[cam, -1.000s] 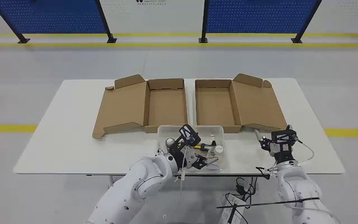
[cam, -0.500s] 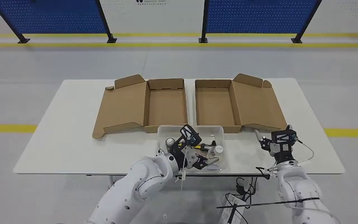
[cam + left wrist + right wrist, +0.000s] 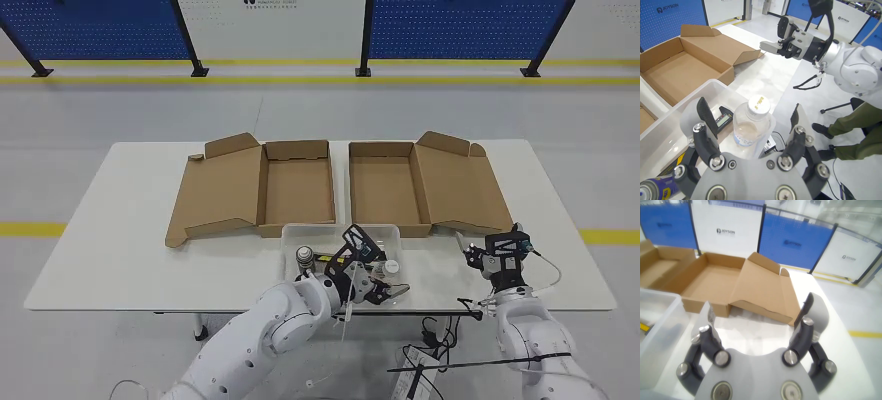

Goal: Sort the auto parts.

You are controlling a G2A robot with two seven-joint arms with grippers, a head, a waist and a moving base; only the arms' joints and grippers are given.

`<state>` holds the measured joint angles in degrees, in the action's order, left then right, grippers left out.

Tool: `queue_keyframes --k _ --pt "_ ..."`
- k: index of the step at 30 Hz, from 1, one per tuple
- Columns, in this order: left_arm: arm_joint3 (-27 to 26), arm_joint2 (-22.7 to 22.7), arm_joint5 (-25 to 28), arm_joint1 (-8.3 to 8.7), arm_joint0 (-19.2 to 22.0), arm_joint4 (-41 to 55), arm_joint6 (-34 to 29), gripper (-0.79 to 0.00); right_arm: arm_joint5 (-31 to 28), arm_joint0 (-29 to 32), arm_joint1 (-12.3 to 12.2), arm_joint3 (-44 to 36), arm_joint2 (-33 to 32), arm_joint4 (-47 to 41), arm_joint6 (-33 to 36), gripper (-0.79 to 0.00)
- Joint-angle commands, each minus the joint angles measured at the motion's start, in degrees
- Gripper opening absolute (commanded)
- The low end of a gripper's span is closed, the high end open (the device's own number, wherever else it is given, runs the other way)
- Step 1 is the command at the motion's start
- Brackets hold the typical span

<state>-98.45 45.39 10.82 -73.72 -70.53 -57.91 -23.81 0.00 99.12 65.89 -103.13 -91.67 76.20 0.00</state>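
Left gripper (image 3: 750,106) has shifted rightward across the clear bin (image 3: 310,236), jaws wide astride the white-capped bottle (image 3: 745,128), lower centre; grasp appears imminent. Right gripper (image 3: 758,302) idles wide.

Everything sits in a clear rectangular plastic bin (image 3: 320,227) at the near edge of the worktop, about the middle. A see-through plastic bottle with a white screw cap (image 3: 751,123) stands upright close to the bin's right wall, with a printed label low on its body. Just beside it a black digital caliper with a grey display (image 3: 724,118) lies flat on the bin floor, partly hidden. Further left in the bin there's a blue spray can with yellow print (image 3: 653,186); can't tell how it's lying. Right behind the bin are two brown cardboard boxes side by side, left (image 3: 295,190) and right (image 3: 385,190), both open with lids folded outward.
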Motion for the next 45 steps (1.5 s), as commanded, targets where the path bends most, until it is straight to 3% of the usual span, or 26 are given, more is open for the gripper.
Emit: queue_keyframes --k 1,21,27,29,31,37,45 --pt "0.89 -0.37 -0.18 -0.26 0.2 1.09 0.4 0.0 0.0 0.0 0.0 0.0 0.0 0.0 0.0 0.0" --pt "6.5 -2.98 0.36 -1.98 1.78 4.12 0.7 -0.006 0.0 0.0 0.0 0.0 0.0 0.0 0.0 0.0" --pt "7.63 -3.19 0.31 -2.32 2.14 4.29 0.78 -0.209 0.0 0.0 0.0 0.0 0.0 0.0 0.0 0.0" --pt "7.88 -3.11 0.0 -2.44 2.16 4.55 1.04 -0.311 0.0 0.0 0.0 0.0 0.0 0.0 0.0 0.0" --pt "8.06 -3.06 -0.01 -2.55 2.22 4.8 1.22 -0.474 0.0 0.0 0.0 0.0 0.0 0.0 0.0 0.0" --pt "8.45 -3.07 0.21 -2.72 2.29 4.39 0.94 -0.785 0.0 0.0 0.0 0.0 0.0 0.0 0.0 0.0" --pt "6.47 -1.71 0.09 -2.47 1.41 3.44 0.56 -0.785 0.0 0.0 0.0 0.0 0.0 0.0 0.0 0.0"
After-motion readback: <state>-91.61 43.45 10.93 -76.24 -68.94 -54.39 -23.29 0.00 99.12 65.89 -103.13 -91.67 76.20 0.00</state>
